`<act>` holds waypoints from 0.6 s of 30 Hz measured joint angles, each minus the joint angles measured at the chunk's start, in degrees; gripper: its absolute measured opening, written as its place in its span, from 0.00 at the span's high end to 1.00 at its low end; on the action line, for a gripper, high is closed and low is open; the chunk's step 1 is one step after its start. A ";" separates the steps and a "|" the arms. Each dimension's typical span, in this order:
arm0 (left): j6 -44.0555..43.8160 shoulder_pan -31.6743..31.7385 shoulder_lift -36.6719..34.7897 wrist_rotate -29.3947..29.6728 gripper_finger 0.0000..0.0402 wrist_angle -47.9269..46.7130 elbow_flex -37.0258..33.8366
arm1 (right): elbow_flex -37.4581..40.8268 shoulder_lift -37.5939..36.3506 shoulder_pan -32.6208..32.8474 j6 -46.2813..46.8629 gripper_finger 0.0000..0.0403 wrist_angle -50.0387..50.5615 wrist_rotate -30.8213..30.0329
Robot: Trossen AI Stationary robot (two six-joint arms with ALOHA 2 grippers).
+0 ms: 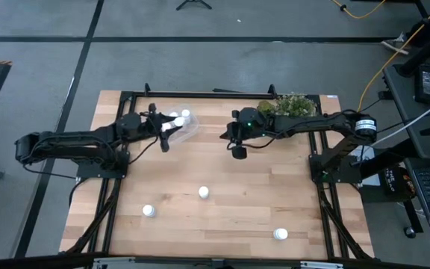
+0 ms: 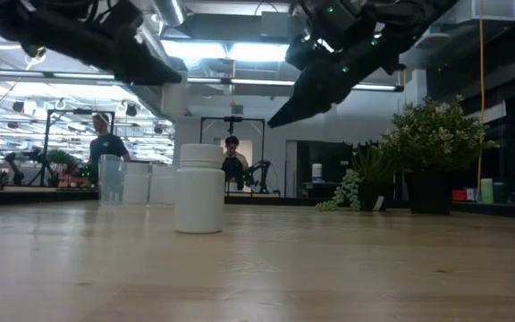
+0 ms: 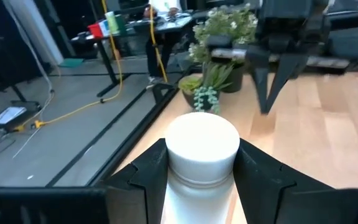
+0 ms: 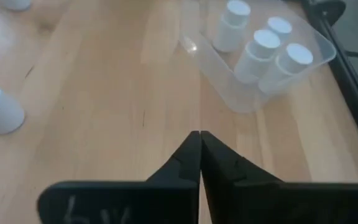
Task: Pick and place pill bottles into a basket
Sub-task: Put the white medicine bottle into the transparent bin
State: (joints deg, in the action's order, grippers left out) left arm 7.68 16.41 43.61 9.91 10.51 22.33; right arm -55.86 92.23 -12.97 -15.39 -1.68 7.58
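My left gripper [image 1: 163, 134] is high over the left side of the clear basket [image 1: 185, 128], shut on a white pill bottle [image 3: 202, 149]. The basket holds several white bottles [image 4: 257, 53]; it also shows in the low view [image 2: 119, 183]. My right gripper [image 4: 199, 155] [image 1: 237, 146] is shut and empty above the table's middle, right of the basket. Three bottles stand on their bases on the table: one at the middle [image 1: 204, 192], one at the near left [image 1: 148, 211], one at the near right [image 1: 280, 234]. My left gripper pinches the bottle between its two fingers [image 3: 146, 177], one on each side of the body just below the cap [image 3: 197, 183]. The cap stands out beyond the fingertips. The bottle's lower part hangs in view below the gripper. The gripper is high above the table in the low view.
A green bushy plant [image 1: 290, 104] stands at the far right, behind my right arm. The nearest standing bottle shows large in the low view [image 2: 199, 188]. Bare wood lies between the basket and the loose bottles. People show in the room beyond the table [image 2: 104, 139].
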 joint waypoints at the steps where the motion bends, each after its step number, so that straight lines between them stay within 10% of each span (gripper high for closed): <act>1: -0.04 0.08 -0.49 0.42 0.63 -0.04 -0.65 | 0.32 -0.29 0.00 0.10 0.97 -0.38 0.02; 18: -1.13 0.26 -3.92 6.66 0.63 6.94 -10.27 | 13.35 -1.23 0.01 5.48 0.99 -27.23 6.07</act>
State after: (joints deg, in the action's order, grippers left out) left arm 6.55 16.67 39.69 16.58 17.45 12.06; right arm -42.52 91.00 -12.97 -9.91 -28.91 13.65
